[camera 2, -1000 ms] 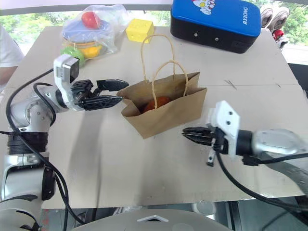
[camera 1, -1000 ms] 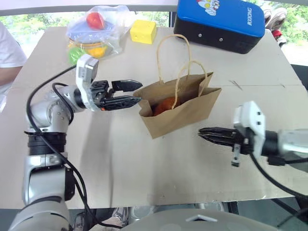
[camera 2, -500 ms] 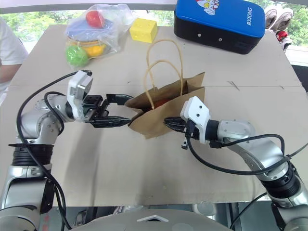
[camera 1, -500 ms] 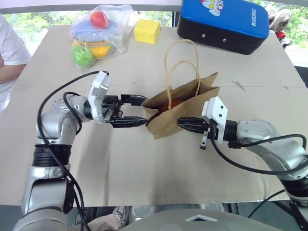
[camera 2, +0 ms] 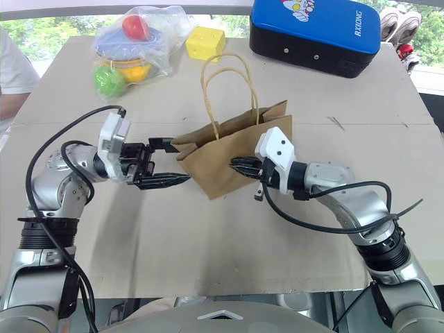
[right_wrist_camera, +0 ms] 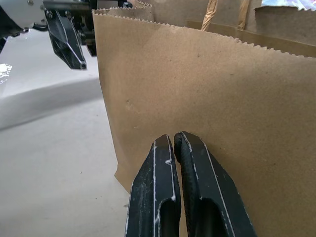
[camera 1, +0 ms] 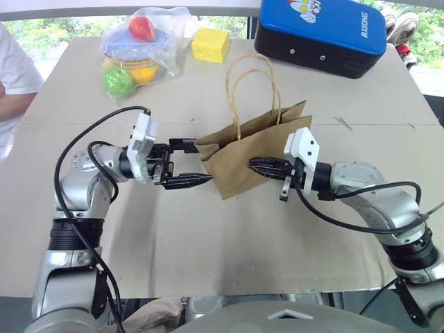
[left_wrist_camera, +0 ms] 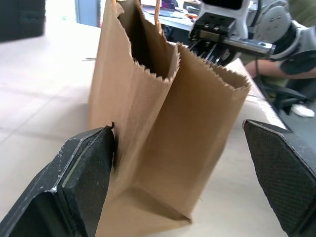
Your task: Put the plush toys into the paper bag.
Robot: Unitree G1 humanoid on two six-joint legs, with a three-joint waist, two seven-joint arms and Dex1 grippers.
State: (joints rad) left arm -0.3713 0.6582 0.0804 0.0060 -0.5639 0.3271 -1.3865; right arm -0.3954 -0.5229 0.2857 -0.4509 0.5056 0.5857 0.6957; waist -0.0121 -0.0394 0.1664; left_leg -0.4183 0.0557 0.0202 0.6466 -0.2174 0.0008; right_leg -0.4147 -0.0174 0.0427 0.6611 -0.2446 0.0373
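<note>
Nearest, two grippers flank one paper bag [camera 1: 253, 156] standing upright at the middle of the table [camera 1: 208, 243]. At the bag's 9 o'clock the left gripper [camera 1: 189, 163] has its two fingers spread wide; in the left wrist view one finger [left_wrist_camera: 81, 182] touches the bag's narrow folded end while the other [left_wrist_camera: 284, 173] stands well clear of the paper. At the bag's 3 o'clock the right gripper [camera 1: 260, 167] has its fingers pressed together with nothing between them, tips against the bag's broad side, or just short of it; the wrist view does not settle it. The bag's two loop handles [camera 1: 253, 87] stand up from a zigzag-cut mouth. The bag's inside is dark, but I saw earlier that an orange-red plush toy lies in it.

From 4 to 8 o'clock a broad bare stretch of table runs to the near edge.

Toward 11 o'clock, well apart from the bag, lies one clear plastic wrap of colourful toys [camera 1: 139, 45], and just beside it one yellow block [camera 1: 209, 44]. At 1 o'clock one blue-topped black case [camera 1: 319, 33] sits at the far edge. At 9 o'clock a person's white sleeve [camera 1: 14, 66] shows beyond the table's side.
</note>
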